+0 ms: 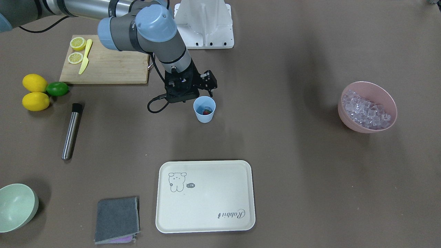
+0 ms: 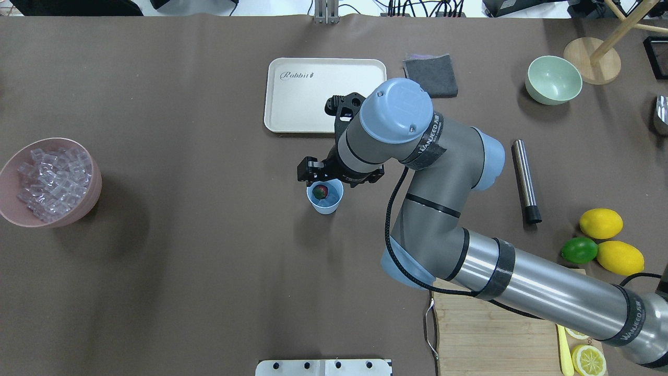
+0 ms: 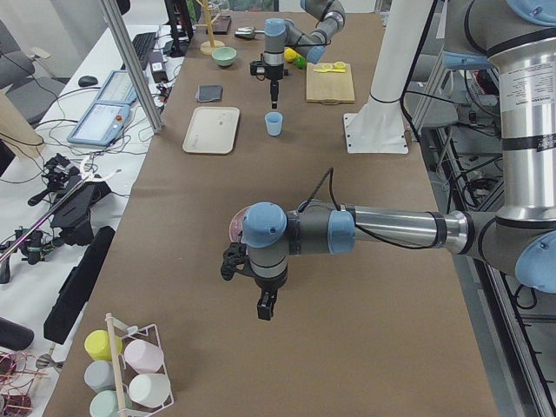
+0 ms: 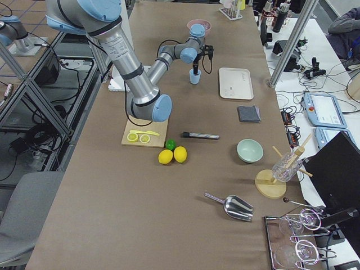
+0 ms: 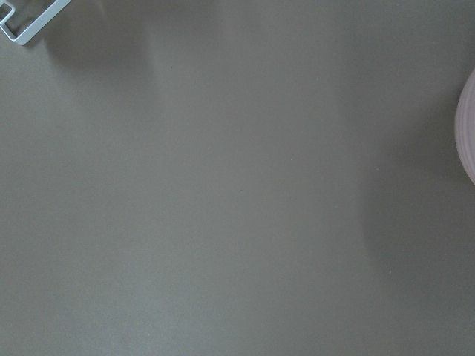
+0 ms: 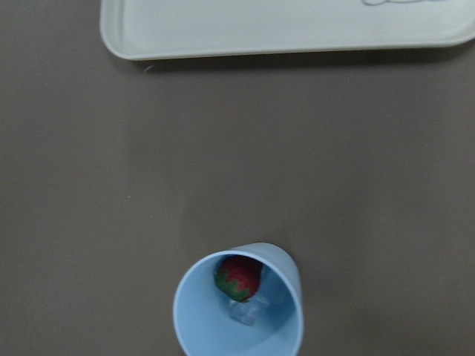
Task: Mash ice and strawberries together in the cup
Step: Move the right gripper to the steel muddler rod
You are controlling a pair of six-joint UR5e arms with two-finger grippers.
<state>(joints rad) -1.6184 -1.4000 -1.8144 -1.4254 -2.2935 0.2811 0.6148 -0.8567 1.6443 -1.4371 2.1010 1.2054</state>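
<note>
One strawberry (image 6: 239, 276) and ice (image 6: 245, 311) lie in the cup (image 6: 194, 326), so mashing seems due. Right end effector (image 1: 209, 91) hovers above, left end effector (image 3: 263, 313) hangs well apart; both are empty, though I cannot tell whether either's grip is open or closed. Fetching the steel rod (image 1: 71, 131) seems next.

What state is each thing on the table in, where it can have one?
cup, upright, holding strawberry and ice
strawberry, whole, not yet mashed
pink bowl, upright, full of ice
green bowl, upright, empty
lemon halves, cut side up

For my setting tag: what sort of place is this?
Probably a robotics lab staged for drink prep: teach pendants beside the table, right arm over the cup, lemon halves on a cutting board.
</note>
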